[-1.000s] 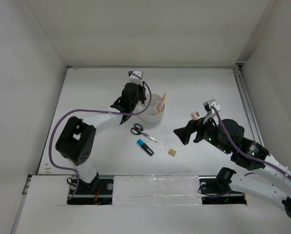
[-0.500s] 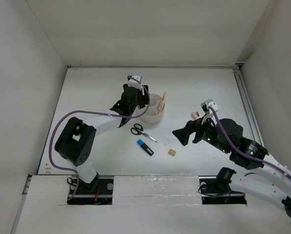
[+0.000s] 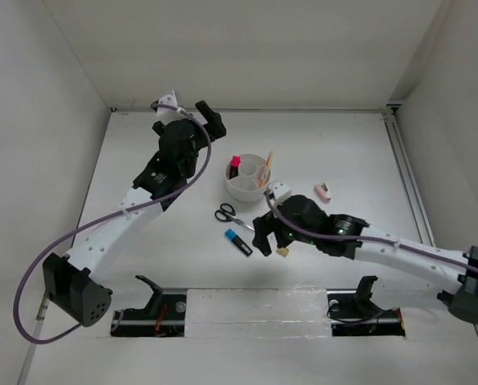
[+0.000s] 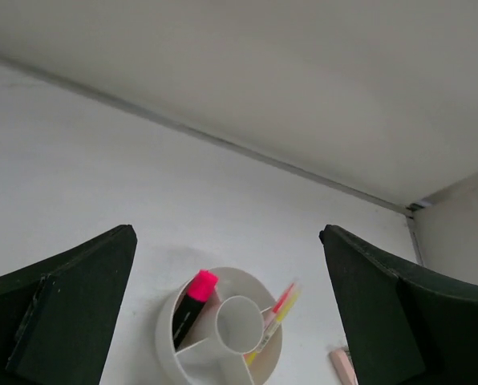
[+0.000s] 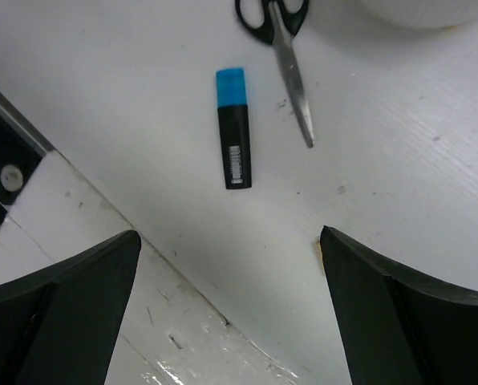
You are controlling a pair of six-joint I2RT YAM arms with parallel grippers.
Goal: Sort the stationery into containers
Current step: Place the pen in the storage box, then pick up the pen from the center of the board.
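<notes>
Table [image 3: 343, 144], white and walled on three sides, carries all that we see. Over it our left arm [image 3: 135, 200] stretches up toward the far left part, and our right arm [image 3: 383, 245] reaches across low from the right toward the middle.

We see the left gripper [image 4: 227, 237] spread wide with nothing between its fingers, raised above the table and looking down on the tub. The right gripper [image 5: 229, 237] is likewise wide apart and holds nothing; it hangs over the table near its front edge, just right of the blue-and-black highlighter.

Next in size, the round white tub [image 3: 241, 192] stands near the table's middle, with a small round cup at its centre and dividers running outward. The black-handled scissors [image 3: 229, 215] lie flat on the table just in front of the tub, apart from it.

Standing in the tub's left compartment we find the pink-and-black highlighter [image 4: 189, 298], pink cap up. The blue-and-black highlighter [image 5: 233, 144] lies on the table just beside the scissors' blades.

In the tub's right compartment the thin pencil [image 4: 288, 300] and the red pen [image 4: 276, 305] lean together over the rim.

Smallest, the pinkish eraser [image 3: 322, 192] lies to the right of the tub, and the tan eraser [image 3: 283, 252] sits just beside the right gripper; we cannot tell whether they touch.
</notes>
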